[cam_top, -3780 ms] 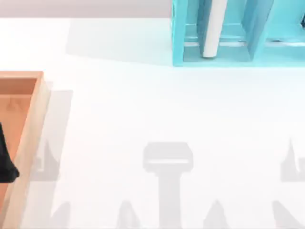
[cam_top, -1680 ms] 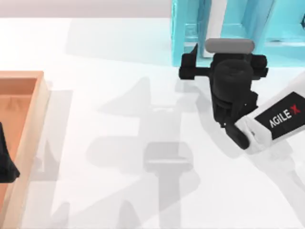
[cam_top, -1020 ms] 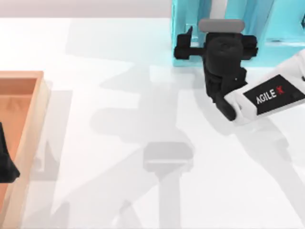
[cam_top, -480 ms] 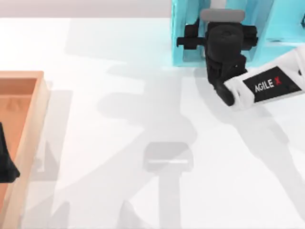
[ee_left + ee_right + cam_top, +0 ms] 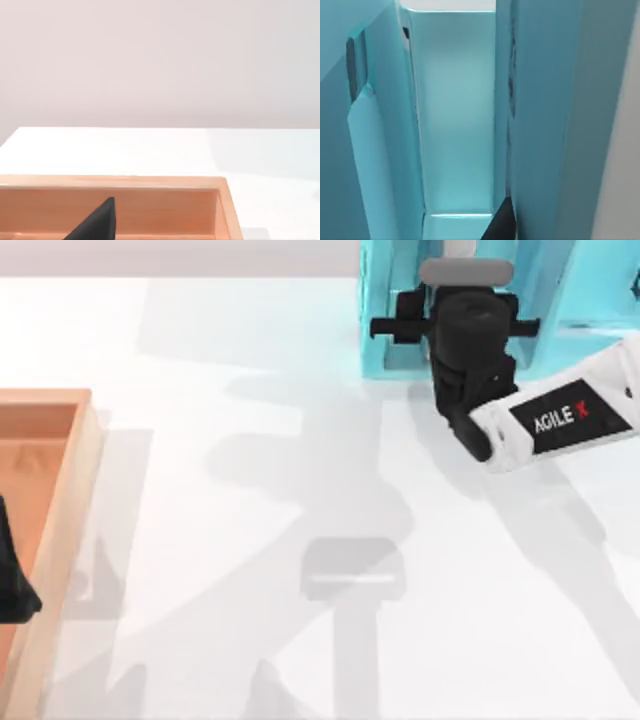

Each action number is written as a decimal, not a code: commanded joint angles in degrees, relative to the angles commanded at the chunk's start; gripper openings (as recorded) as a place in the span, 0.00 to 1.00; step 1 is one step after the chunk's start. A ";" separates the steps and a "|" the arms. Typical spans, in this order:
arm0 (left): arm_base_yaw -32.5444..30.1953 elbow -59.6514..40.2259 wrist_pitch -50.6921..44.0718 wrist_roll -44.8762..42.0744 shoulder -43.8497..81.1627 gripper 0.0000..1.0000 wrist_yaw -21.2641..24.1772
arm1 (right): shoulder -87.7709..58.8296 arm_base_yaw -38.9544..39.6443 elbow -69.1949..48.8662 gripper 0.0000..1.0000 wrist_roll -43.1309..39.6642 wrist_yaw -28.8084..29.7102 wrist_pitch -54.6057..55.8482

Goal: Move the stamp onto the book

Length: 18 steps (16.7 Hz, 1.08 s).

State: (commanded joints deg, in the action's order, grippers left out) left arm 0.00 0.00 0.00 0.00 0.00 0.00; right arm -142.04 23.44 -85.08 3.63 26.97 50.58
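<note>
The stamp is out of view. A thin white strip [image 5: 457, 248] stands upright in the left compartment of the light-blue shelf unit [image 5: 375, 330]. It looks like the book's page edges, and my right wrist covers most of it. My right gripper [image 5: 468, 315] has come in from the right and points into that compartment, its fingers hidden under the wrist. In the right wrist view one dark fingertip [image 5: 502, 222] lies against a teal panel [image 5: 545, 125]. I cannot tell whether that panel is book cover or shelf wall. My left gripper [image 5: 12, 580] is parked at the left edge.
A wooden tray [image 5: 70, 500] lies along the table's left side, and its far wall [image 5: 150, 182] shows in the left wrist view. The shelf unit spans the back right. White tabletop [image 5: 250, 440] stretches between the tray and the shelf.
My right arm came into view from the right and travelled back to the shelf's left compartment. Over the last half second it has barely shifted. The left arm has stayed still.
</note>
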 joint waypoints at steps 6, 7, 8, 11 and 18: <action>0.00 0.00 0.00 0.00 0.00 1.00 0.00 | 0.00 0.00 0.00 0.00 0.00 0.00 0.00; 0.00 0.00 0.00 0.00 0.00 1.00 0.00 | 0.00 0.00 0.00 0.00 0.00 0.00 0.00; 0.00 0.00 0.00 0.00 0.00 1.00 0.00 | 0.00 0.00 0.00 0.00 0.00 0.00 0.00; 0.00 0.00 0.00 0.00 0.00 1.00 0.00 | 0.00 0.00 0.00 0.00 0.00 0.00 0.00; 0.00 0.00 0.00 0.00 0.00 1.00 0.00 | 4.09 1.31 2.03 0.00 0.09 1.24 -1.85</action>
State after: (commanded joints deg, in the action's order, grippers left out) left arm 0.00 0.00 0.00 0.00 0.00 0.00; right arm -137.95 24.75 -83.05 3.72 28.21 48.73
